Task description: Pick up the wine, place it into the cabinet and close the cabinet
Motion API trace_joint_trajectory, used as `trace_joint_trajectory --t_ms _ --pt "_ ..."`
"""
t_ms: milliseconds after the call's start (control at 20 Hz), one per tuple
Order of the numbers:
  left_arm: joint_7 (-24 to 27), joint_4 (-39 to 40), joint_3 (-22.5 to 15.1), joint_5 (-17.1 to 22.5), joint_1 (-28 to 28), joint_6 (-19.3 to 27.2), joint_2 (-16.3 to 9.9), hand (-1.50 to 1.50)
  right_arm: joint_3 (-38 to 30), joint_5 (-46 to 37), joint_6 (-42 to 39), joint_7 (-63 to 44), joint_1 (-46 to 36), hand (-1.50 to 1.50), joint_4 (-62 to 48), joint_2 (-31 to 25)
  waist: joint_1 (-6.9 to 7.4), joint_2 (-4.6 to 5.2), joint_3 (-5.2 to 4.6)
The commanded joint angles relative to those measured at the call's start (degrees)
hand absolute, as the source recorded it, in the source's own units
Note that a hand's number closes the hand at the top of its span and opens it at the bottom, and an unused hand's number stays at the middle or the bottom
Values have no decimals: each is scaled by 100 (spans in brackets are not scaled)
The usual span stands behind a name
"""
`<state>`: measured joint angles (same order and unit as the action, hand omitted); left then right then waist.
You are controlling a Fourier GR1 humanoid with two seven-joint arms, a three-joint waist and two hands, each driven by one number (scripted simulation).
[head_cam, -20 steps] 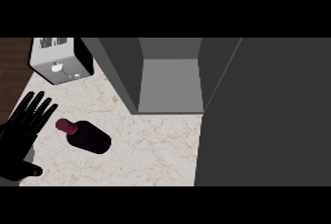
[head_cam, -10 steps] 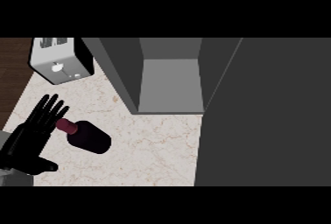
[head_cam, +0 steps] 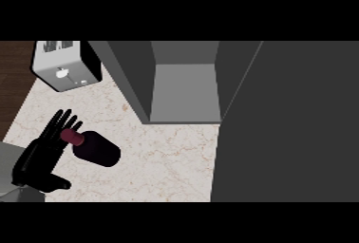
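**Left hand at the wine bottle neck, not gripping yet**

Left hand (head_cam: 45,152) sits at the lower left of the head view, fingers (head_cam: 61,122) straight and spread, reaching up past the bottle's top. Nothing curled round anything, so it holds nothing. Right hand is not visible.

Wine bottle (head_cam: 96,149) stands on the marble tabletop (head_cam: 168,161), left of centre, just beside the hand. Dark body, maroon cap (head_cam: 71,136) next to the fingers. From this steep angle I can't tell if the fingers touch the neck or only overlap it.

Handling, my read:
- Glass and presumably full: heavy for its size, rigid, breakable if knocked over.
- Smooth wall, likely slippery.
- Tall and narrow, so a push at the cap would tip it.
- Best hold: wrap round the wide body below the shoulder, thumb opposite the fingers. The neck gives less surface and lets the weight swing.

Cabinet (head_cam: 184,85) stands open at the upper centre, well apart from the bottle, its big door (head_cam: 294,123) swung out at right. Toaster (head_cam: 64,66) is at upper left, clear of the path.
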<state>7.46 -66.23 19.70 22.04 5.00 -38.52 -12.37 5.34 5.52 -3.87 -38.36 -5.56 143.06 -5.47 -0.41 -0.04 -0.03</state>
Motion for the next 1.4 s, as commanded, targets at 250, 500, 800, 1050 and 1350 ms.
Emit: trace_joint_trajectory --t_ms 250,500,800,1050,1350 --pt "724 1046 -76 -487 482 -74 -128 -150 222 251 36 -310 271 -150 802 150 -11 2 -1" --pt "774 880 -201 -491 310 -10 19 -150 -144 482 -90 -150 316 -150 811 96 9 -5 4" --pt "1462 1543 -319 -872 343 -69 30 -150 -138 356 -10 -351 -198 -150 470 70 22 3 0" --pt "1843 2478 -309 -1068 863 -177 -115 -150 -511 855 -300 -190 352 -150 787 -73 -43 10 1" --pt "1808 2469 -338 -918 995 -48 58 -150 -198 396 58 -700 -372 -150 682 41 16 0 -2"
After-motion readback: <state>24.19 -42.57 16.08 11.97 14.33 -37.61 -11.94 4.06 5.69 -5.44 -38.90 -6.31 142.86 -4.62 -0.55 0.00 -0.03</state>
